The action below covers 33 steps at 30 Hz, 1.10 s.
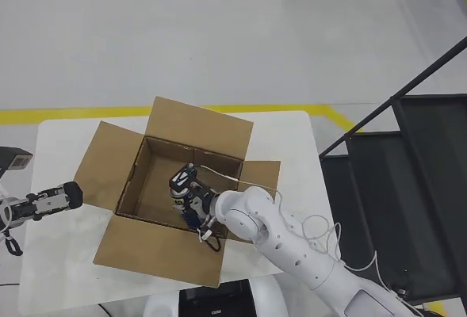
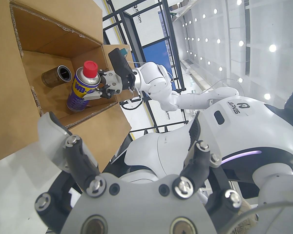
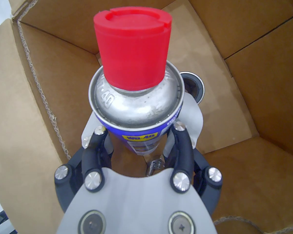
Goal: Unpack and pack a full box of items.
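The box [image 3: 258,86] is matt corrugated cardboard — the can [image 3: 134,109] shiny metal, its cap [image 3: 133,49] smooth plastic.

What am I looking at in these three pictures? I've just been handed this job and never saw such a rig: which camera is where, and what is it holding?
This is a two-armed robot at a white table with an open cardboard box on it. The top view looks down from above the arms. Each wrist view looks out along one arm's gripper. The right gripper is inside the box, shut on a blue spray can with a red cap, which it holds tilted. A brown cylinder stands upright on the box floor beside the can. The left gripper is open, holds nothing, and sits outside the box over the table.
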Motion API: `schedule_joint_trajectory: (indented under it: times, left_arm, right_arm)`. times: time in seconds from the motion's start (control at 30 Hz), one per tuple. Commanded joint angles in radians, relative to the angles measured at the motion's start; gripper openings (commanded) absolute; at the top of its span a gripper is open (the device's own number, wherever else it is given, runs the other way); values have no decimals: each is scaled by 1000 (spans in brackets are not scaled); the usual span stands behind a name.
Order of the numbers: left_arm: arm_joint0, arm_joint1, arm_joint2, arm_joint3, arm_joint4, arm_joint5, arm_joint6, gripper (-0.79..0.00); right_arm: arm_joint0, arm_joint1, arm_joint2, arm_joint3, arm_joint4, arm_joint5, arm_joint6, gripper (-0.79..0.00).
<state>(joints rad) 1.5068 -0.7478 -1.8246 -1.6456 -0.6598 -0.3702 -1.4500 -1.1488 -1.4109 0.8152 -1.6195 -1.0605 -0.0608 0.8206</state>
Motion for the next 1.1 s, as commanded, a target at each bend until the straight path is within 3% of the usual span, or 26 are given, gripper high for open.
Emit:
schedule_joint_trajectory:
  times: [0.0, 0.47, 1.07]
  left_arm:
    - [0, 0, 0, 0, 0, 0, 0, 0]
    - [0, 0, 0, 0, 0, 0, 0, 0]
    - [0, 0, 0, 0, 0, 0, 0, 0]
  right_arm:
    - [3, -3, -4, 6, 9, -2, -20, 0]
    - [-2, -13, -7, 0, 80, -19, -110, 0]
    - [-161, 48, 205, -271, 207, -133, 16, 0]
